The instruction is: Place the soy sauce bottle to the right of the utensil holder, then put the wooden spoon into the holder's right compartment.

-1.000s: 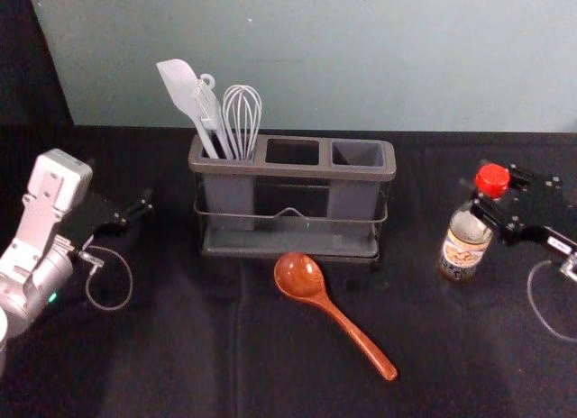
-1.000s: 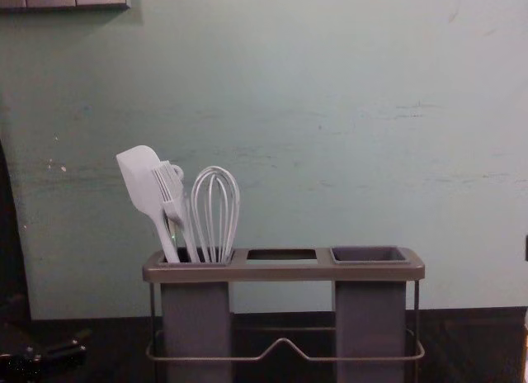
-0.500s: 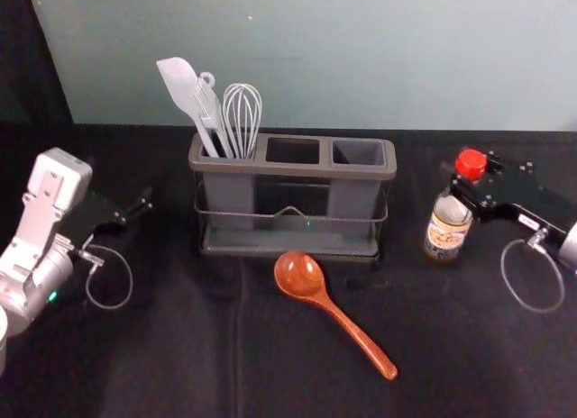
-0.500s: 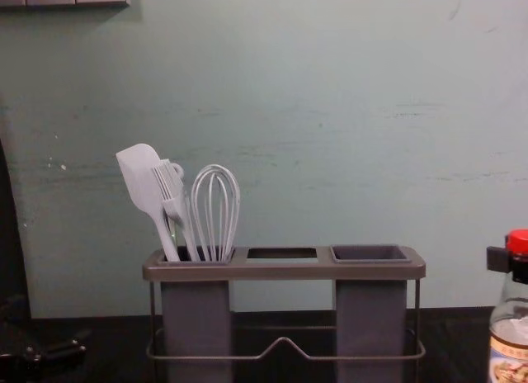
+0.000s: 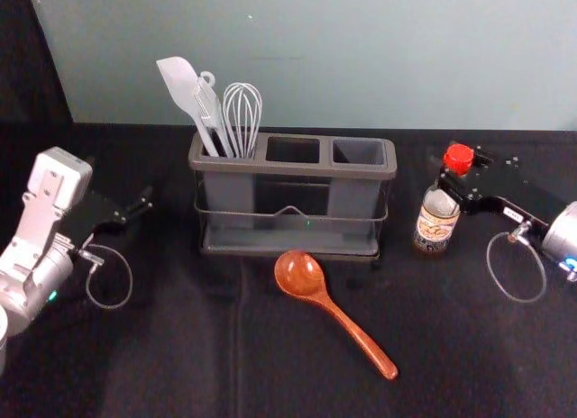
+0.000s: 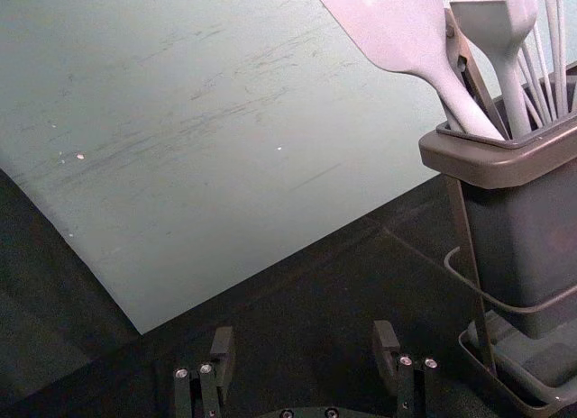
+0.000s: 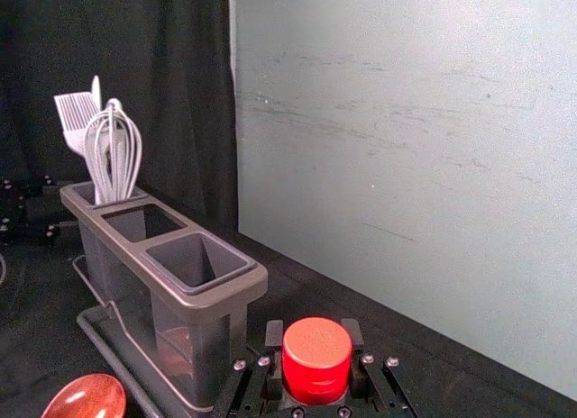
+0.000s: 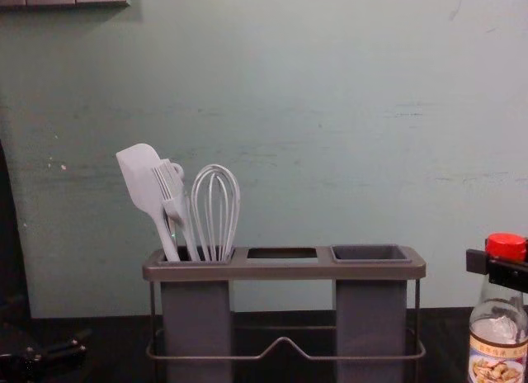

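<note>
Clasping the soy sauce bottle (image 5: pixel 436 224) around its neck, just under the red cap (image 8: pixel 506 246), the right gripper (image 5: pixel 462 175) is reaching in from three o'clock in the head view. Its fingers are closing on either side of the neck—the right wrist view is showing the cap standing between them. Taking the utensil holder (image 5: pixel 293 169) as the middle of the dial, with twelve at the wall (image 5: pixel 388 76), the bottle is sitting between three and four o'clock, near the holder but apart from it; whether its base is touching the dark cloth (image 5: pixel 180 346), I cannot tell. The wooden spoon (image 5: pixel 299 274) is lying on that cloth, its bowl resting at six o'clock, just in front of the holder, and its handle pointing away between four and five. In the holder's left compartment, a spatula (image 5: pixel 180 83), a brush (image 8: pixel 171 189) and a whisk (image 8: pixel 216 172) are standing together, the spatula leaning toward eleven o'clock in the chest view. The left gripper (image 5: pixel 135 211) is waiting idle at nine o'clock, well apart from the spoon—its fingers are standing wide, as the left wrist view is showing.
</note>
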